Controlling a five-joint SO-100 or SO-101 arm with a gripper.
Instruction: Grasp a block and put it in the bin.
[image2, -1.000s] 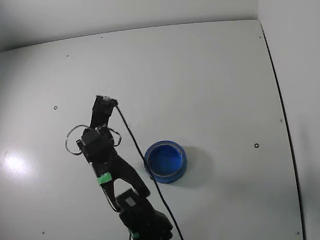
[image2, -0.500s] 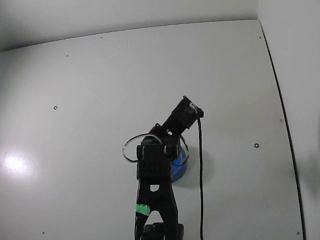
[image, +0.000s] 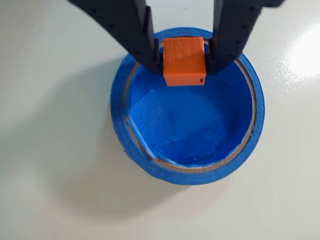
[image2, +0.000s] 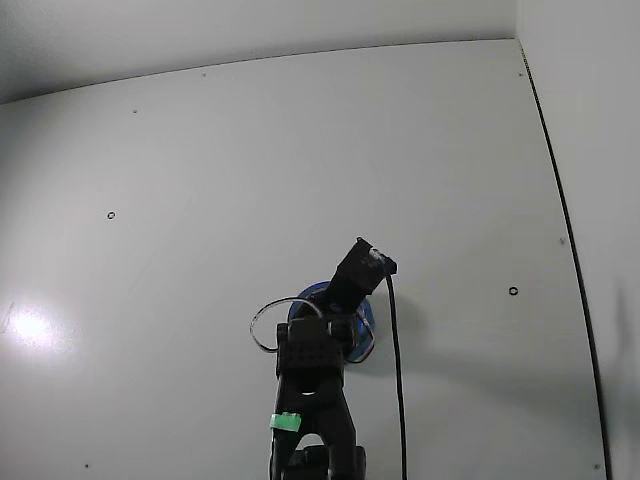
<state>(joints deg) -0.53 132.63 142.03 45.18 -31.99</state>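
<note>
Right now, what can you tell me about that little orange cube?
The block is a small orange cube with faintly ridged, plastic-looking faces and a tiny dark dot near one lower corner. The end effector holds it by two opposite sides, level, above the blue bin, near the bin's upper rim in the wrist view. The fixed view hides it.

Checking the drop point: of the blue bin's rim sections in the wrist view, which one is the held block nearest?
The top section of the bin rim. The block, clamped in the gripper, overlaps it there; the bottom rim is farthest.
</note>
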